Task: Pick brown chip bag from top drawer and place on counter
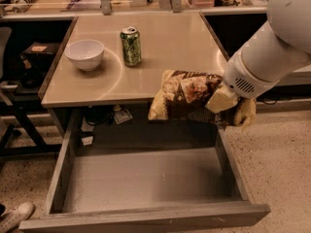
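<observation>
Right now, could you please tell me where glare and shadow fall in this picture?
Camera view: warm yellowish light; the glossy beige counter shows pale glare arcing round the white bowl; dark shadow under it; the gripper, at its front-right edge, clamps the crinkly brown chip bag.
</observation>
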`<state>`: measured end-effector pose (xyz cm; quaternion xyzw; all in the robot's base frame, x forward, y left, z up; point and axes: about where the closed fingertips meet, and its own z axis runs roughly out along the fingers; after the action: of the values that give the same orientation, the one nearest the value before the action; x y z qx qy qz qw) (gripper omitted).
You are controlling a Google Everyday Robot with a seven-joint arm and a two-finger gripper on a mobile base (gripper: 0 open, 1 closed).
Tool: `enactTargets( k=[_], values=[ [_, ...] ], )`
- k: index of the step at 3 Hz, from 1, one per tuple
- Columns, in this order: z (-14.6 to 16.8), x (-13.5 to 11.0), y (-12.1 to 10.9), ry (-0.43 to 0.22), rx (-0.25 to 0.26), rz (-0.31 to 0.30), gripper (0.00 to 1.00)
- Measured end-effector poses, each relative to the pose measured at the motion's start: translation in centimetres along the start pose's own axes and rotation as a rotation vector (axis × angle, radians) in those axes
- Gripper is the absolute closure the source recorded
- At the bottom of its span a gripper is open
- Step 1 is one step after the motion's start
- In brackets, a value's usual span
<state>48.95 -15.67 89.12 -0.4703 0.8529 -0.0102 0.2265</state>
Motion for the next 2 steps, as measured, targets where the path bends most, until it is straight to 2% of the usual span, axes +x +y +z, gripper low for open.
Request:
enactTargets(
  k=[2],
  values=[
    [2.6,-1.9,-6.1,0.026,0.019,0.055,1.0]
  ],
)
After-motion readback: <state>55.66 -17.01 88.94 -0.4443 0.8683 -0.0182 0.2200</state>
